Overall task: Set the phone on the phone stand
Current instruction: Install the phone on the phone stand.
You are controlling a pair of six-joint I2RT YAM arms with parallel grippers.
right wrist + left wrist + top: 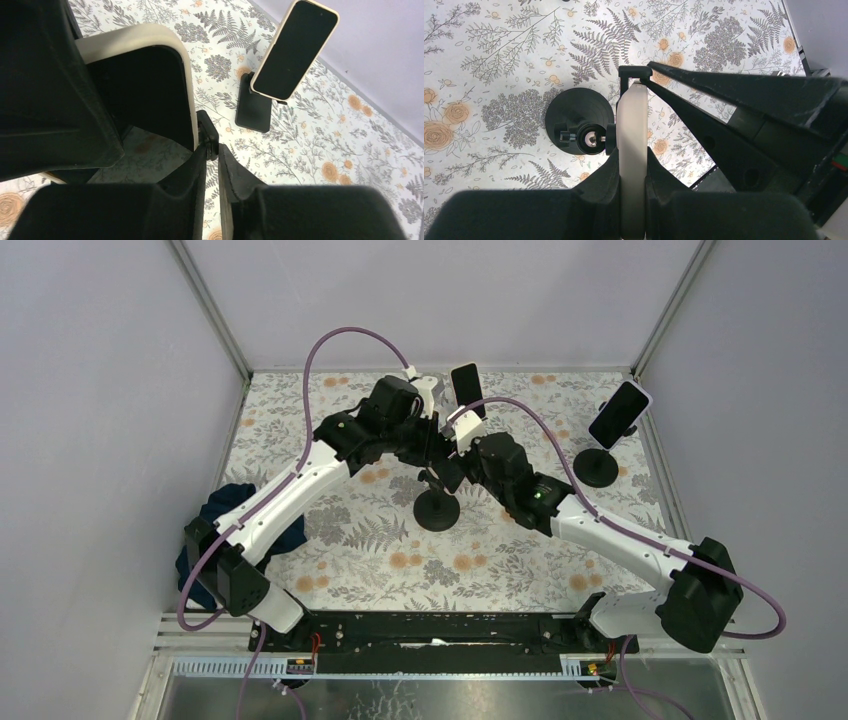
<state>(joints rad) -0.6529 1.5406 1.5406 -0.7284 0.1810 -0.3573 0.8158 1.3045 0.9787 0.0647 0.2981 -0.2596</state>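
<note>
Your left gripper [631, 161] is clamped on the front and back of the phone [631, 115], which stands edge-on in its cream case between the two dark fingers. Your right gripper [210, 150] has its fingers drawn almost together, and their tips appear to pinch the small black clip [208, 131] at the corner of the phone. That clip looks like part of the phone stand [579, 127], whose round black base and ball joint sit on the table directly under the phone.

You are late in the task, as I read it. The phone is up at the stand's holder and the clip hooks over its end, but both grippers are on the work and nothing is let go yet. Whether the phone sits fully in the holder I cannot tell, because the arms cover the joint in the top view. What remains for you is to seat it, release, and back both arms off without tipping the stand.

Beyond the arms, a second phone [295, 50] leans on its own stand [254, 107], well apart at the right edge. The table wears a pale cloth [400, 560] printed with grey ferns and orange flowers. A dark blue rag [215, 502] lies by the left arm. Plain lilac-grey walls [450, 300] close the cell on three sides
</note>
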